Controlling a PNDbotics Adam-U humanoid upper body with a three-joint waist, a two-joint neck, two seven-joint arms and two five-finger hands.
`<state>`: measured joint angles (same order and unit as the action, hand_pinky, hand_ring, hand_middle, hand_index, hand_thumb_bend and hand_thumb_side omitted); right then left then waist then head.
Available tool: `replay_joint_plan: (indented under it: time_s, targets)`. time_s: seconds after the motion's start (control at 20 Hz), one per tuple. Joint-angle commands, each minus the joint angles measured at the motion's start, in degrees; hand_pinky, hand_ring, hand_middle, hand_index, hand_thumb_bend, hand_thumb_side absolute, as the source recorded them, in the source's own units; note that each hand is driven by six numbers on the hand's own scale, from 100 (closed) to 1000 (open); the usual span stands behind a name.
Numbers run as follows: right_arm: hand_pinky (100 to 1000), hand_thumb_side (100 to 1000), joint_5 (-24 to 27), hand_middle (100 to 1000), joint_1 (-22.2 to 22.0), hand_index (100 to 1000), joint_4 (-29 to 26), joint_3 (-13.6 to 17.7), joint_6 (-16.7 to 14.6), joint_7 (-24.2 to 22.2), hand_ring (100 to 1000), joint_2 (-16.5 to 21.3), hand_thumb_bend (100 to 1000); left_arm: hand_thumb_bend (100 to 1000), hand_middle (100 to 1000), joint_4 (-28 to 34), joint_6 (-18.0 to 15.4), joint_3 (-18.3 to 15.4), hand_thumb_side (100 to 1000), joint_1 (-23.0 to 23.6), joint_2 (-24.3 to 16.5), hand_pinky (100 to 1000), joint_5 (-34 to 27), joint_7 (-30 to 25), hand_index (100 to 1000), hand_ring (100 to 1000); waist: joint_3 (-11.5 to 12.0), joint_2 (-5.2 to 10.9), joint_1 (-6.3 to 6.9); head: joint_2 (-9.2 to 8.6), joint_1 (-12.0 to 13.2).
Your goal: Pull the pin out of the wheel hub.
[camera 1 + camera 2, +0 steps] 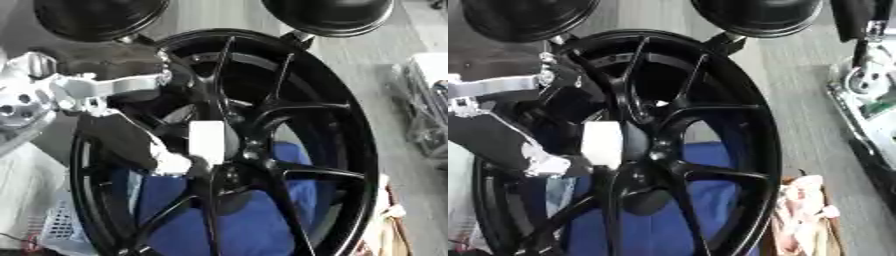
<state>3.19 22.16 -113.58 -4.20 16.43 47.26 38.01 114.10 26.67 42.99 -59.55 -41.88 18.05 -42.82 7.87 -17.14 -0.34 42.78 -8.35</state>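
the left hand (pixel 131 142) reaches in from the side to the middle of the black wheel hub (pixel 236 165), fingers closed round a pale white pin (pixel 207 142) just above the hub centre, placed to draw it outward.

Glossy black wheel hub (pixel 262 115) — blue cloth (pixel 254 225)

A workshop: a black wheel (pixel 262 145) stands on a grey floor (pixel 798 100), with metal equipment (pixel 868 90) at three o'clock.
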Motion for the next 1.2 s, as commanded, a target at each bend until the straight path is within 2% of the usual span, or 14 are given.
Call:
replay_joint_plan:
  time_s: [0.05, 0.5, 1.05, 1.2]
  targets:
    - [506, 636, 0.3, 602, 0.7, 587, -1.0, 0.9, 4.3, 4.7, 603, 0.6, 100, 514, 739, 0.5, 1.7, -0.3, 637, -0.4, -0.4, 1000, 0.7, -1.2, 858, 836, -0.2, 0.53, -0.19, -0.08, 0.2]
    - [506, 650, 0.6, 603, 0.7, 586, -1.0, 1.0, 3.9, 4.7, 603, -0.1, 100, 475, 720, 0.5, 2.4, -0.5, 614, 0.1, 0.2, 1000, 0.9, -1.1, 841, 824, -0.4, 0.06, -0.37, -0.45, 0.6]
    - [507, 660, 0.7, 604, 0.8, 587, -1.0, 1.0, 3.3, 4.7, 604, -0.7, 100, 470, 731, 0.5, 3.9, -0.2, 578, 0.2, 1.8, 1000, 1.9, -1.8, 849, 826, -0.9, -0.06, -0.42, -1.00, 1.2]
    - [507, 668, 0.7, 604, 0.8, 587, -1.0, 1.1, 3.1, 4.7, 604, -0.9, 100, 464, 724, 0.5, 4.4, 0.0, 539, 0.3, 2.2, 995, 2.5, -2.3, 843, 820, -1.0, -0.13, -0.49, -1.07, 1.3]
